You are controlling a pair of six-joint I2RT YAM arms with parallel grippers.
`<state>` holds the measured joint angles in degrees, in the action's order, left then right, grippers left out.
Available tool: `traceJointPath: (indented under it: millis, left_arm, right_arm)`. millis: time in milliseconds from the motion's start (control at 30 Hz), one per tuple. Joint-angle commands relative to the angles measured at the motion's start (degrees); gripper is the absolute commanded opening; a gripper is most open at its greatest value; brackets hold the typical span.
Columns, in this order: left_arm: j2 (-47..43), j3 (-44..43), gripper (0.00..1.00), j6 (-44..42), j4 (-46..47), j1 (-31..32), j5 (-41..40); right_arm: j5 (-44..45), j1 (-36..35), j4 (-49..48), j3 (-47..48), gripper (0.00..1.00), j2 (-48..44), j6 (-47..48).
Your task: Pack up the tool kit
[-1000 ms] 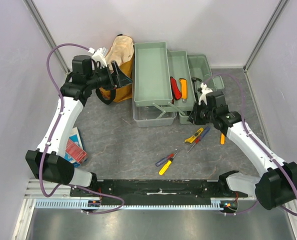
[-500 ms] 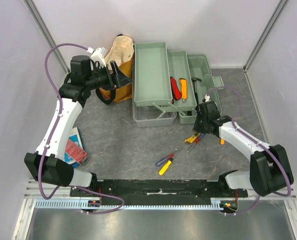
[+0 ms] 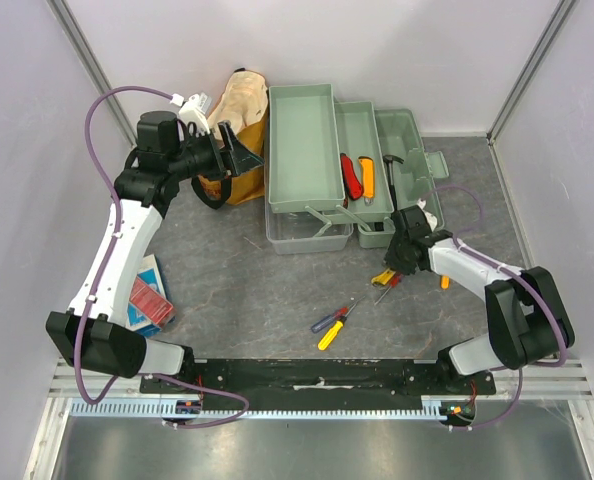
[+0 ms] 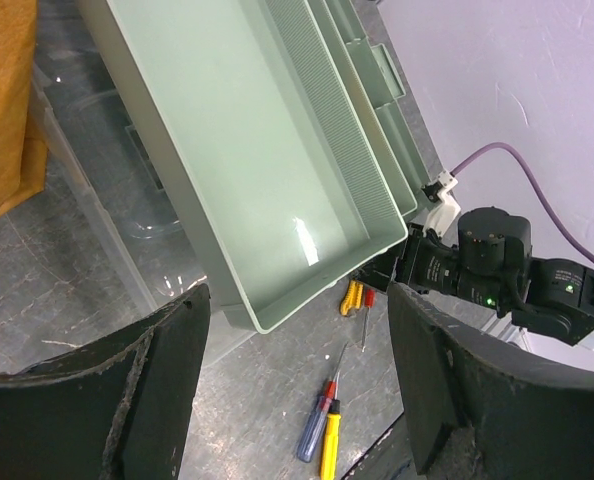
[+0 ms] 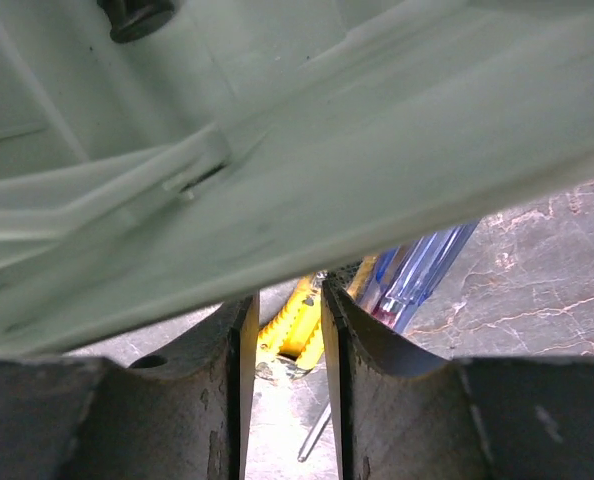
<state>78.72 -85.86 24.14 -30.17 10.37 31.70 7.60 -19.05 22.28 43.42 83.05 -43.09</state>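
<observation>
Over the last second the right arm has folded in and dropped, taking the right gripper (image 3: 397,262) from beside the toolbox (image 3: 302,130) down to the mat in front of its right-hand tray, over the yellow-handled tool (image 3: 385,275). The left arm has hardly shifted. The left gripper (image 4: 297,385) hangs near the mustard bag (image 3: 239,110) with its 2 fingers spread wide and nothing between them. In the right wrist view the 2 fingers stand close together with only a narrow slot between them. The yellow handle shows in that slot and a blue-handled screwdriver (image 5: 422,265) lies just beside it, under the overhanging tray. I cannot tell whether the pads already pinch the handle. The toolbox sits at the far middle of the table with its trays folded out. A red tool (image 3: 350,175) and an orange tool (image 3: 368,177) already lie in the middle tray, and a blue and yellow pair (image 3: 332,325) waits nearer the bases. The step in hand looks like lifting the yellow tool. To do it well, the grip should take the yellow handle alone across its width, leaving the blue one out. The lift should come back toward the bases before rising, so the wrist clears the tray's underside.
</observation>
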Motion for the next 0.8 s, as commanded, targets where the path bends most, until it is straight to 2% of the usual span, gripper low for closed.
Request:
traceJointPath:
  millis: [0, 367, 533, 767]
  left_arm:
    - [-1.3, -0.4, 0.77, -1.0, 0.3, 0.2, 0.0]
    - [-1.4, 0.0, 0.77, -1.4, -0.2, 0.2, -1.0]
    - [-1.4, 0.3, 0.77, -1.5, -0.2, 0.2, -1.2]
    - [-1.4, 0.3, 0.77, -1.6, -0.2, 0.2, -1.1]
  right_arm:
    - [4.7, 0.9, 3.2, -0.1, 0.39, 2.1, -2.2]
    - [6.9, 1.2, 7.6, 1.2, 0.4, -3.8, -2.3]
    - [7.5, 1.7, 7.8, 0.6, 0.43, -2.1, -1.6]
    - [7.0, 1.9, 3.3, 3.3, 0.45, 1.3, -1.0]
